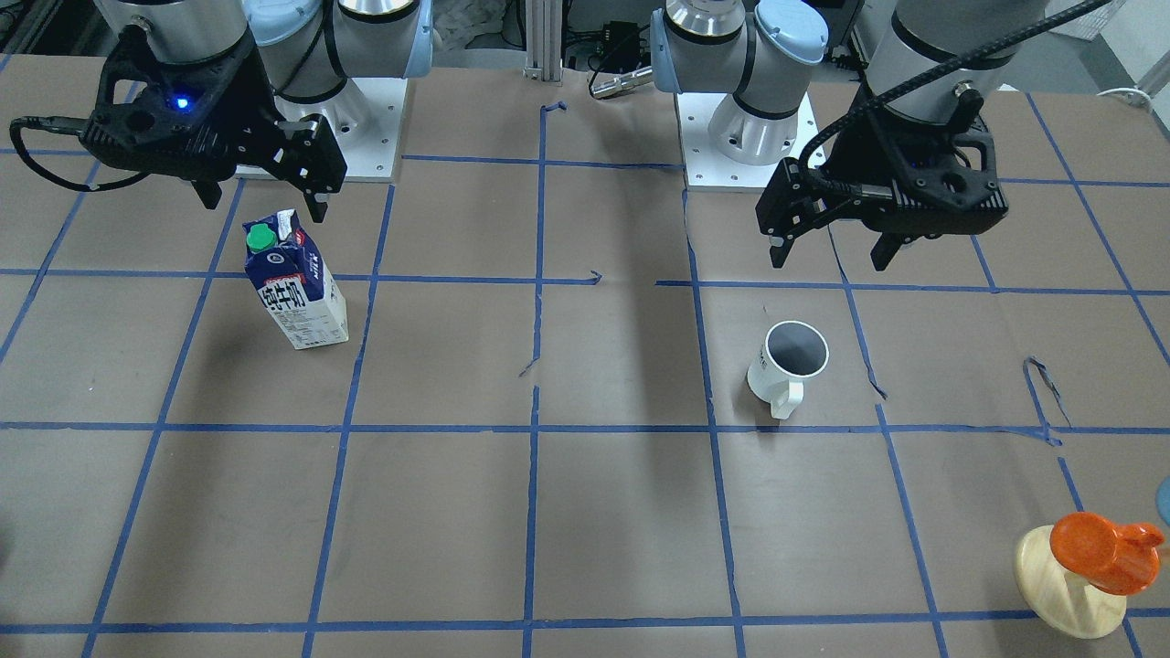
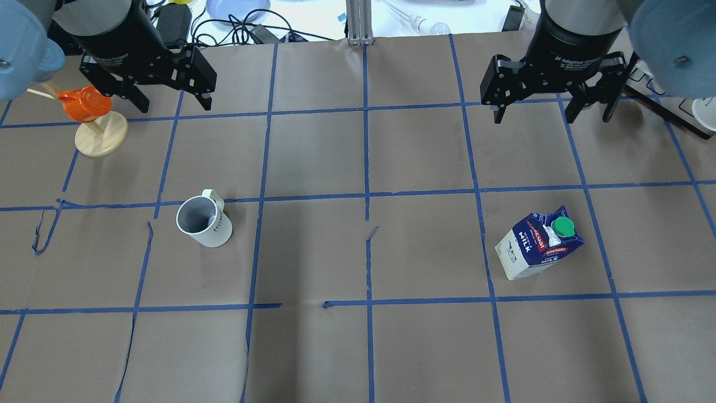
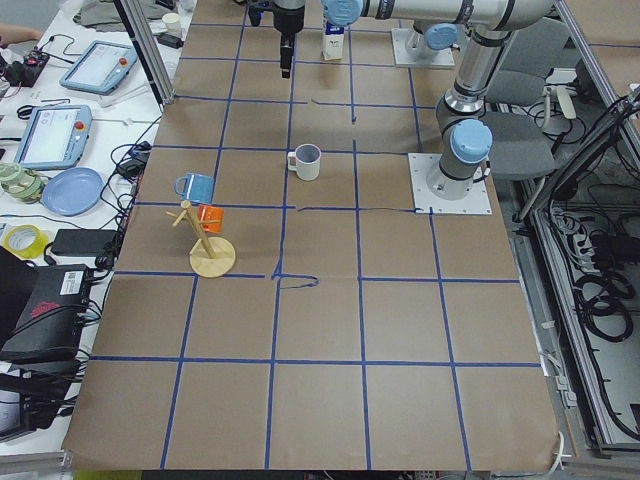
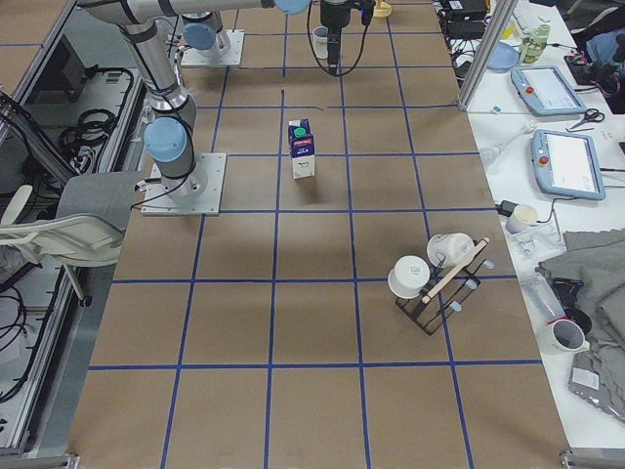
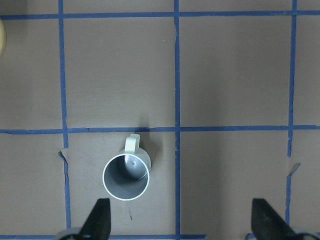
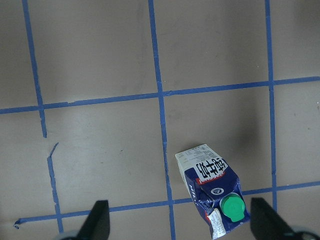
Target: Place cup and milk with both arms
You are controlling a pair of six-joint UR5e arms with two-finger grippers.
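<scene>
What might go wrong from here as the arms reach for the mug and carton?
The mug sits off-centre to the open left gripper; a finger could clip its rim or handle. The carton is tall, narrow and askew to the open right gripper, so a finger might topple it.

Upright cup [image 2: 202, 221] – upright milk [image 2: 540, 243], well apart
</scene>
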